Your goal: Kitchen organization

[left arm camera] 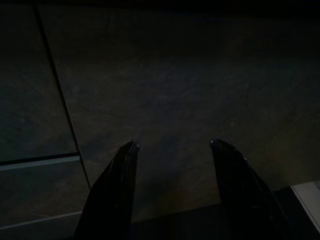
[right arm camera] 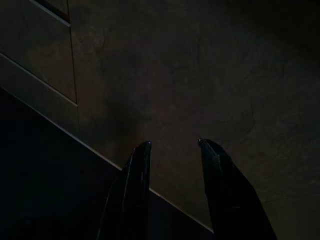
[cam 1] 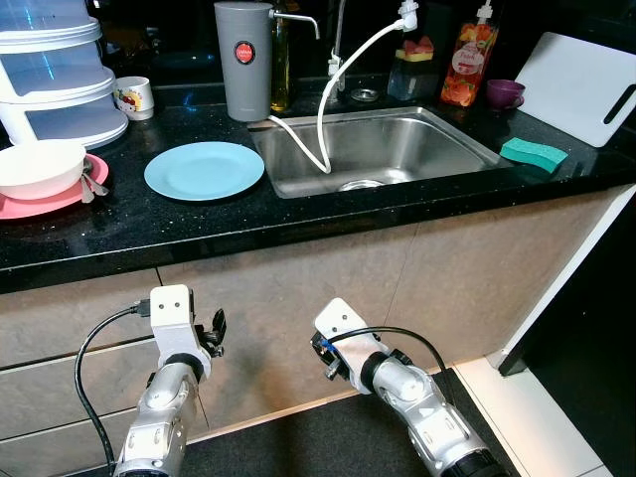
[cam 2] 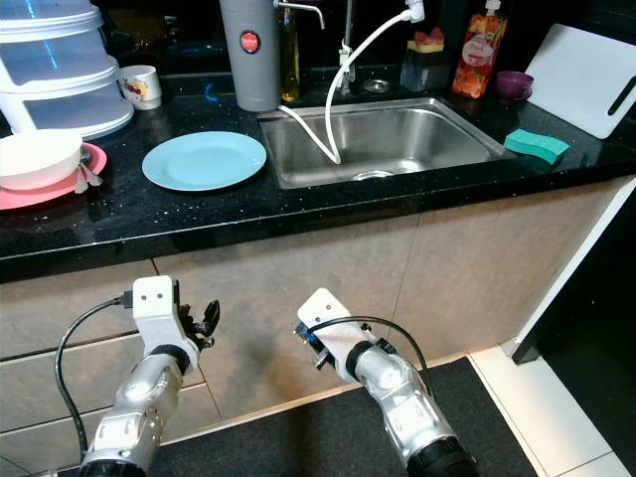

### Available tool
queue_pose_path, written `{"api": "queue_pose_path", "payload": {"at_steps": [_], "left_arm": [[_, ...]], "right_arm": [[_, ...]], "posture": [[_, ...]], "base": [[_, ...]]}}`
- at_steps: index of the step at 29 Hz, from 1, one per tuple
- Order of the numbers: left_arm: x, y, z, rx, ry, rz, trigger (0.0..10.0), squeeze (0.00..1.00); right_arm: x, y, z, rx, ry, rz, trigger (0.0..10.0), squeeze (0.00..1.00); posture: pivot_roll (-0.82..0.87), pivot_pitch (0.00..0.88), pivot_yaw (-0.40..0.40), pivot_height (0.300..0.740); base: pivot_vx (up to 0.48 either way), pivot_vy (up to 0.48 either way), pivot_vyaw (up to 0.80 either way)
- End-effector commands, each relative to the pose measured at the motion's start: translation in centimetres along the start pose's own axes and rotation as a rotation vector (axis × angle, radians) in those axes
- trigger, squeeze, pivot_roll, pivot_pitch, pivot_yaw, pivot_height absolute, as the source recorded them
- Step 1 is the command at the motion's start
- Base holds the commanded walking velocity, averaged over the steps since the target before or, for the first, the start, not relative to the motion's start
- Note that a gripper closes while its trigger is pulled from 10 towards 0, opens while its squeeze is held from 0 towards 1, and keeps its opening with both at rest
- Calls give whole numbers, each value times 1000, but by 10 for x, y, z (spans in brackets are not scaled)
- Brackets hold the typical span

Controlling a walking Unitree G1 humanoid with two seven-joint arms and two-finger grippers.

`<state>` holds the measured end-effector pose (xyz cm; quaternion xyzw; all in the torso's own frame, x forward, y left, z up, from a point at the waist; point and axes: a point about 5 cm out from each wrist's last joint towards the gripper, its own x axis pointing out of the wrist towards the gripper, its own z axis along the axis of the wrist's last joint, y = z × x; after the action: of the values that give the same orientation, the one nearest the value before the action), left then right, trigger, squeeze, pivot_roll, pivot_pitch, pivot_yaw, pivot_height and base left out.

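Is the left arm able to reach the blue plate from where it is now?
Probably not yet: the left gripper hangs open below the black counter, whose edge is ahead of it and higher up; the blue plate lies on top.

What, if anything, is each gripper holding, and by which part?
Nothing. The left gripper and right gripper both hang open below the counter, facing bare cabinet fronts.

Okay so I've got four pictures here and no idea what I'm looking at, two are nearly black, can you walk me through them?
This is a humanoid robot facing a kitchen counter. The two bright pictures come from cameras in its head, looking down. On the counter are a sink, a blue plate, a white bowl on a pink plate and a green sponge. The dark pictures come from cameras on its wrists: the left claw and right claw hang low, open and holding nothing, facing the cabinet front.
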<state>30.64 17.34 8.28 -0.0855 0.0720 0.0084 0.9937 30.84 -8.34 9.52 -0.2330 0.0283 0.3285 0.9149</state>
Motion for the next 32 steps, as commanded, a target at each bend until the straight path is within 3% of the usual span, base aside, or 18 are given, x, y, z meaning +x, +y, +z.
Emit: {"api": "queue_pose_path", "payload": {"at_steps": [1,32], "left_arm": [[-2,1,-5,-7,15,5,10000,0],[-1,1,-5,-18,15,13,10000,0]], "right_arm": [[-1,-1,-2,8,1,1,10000,0],[-2,-3,-1,8,1,1,10000,0]], "posture": [[-95,55,4,740],[-98,73,1,740]], "base": [[0,0,0],[0,0,0]]}}
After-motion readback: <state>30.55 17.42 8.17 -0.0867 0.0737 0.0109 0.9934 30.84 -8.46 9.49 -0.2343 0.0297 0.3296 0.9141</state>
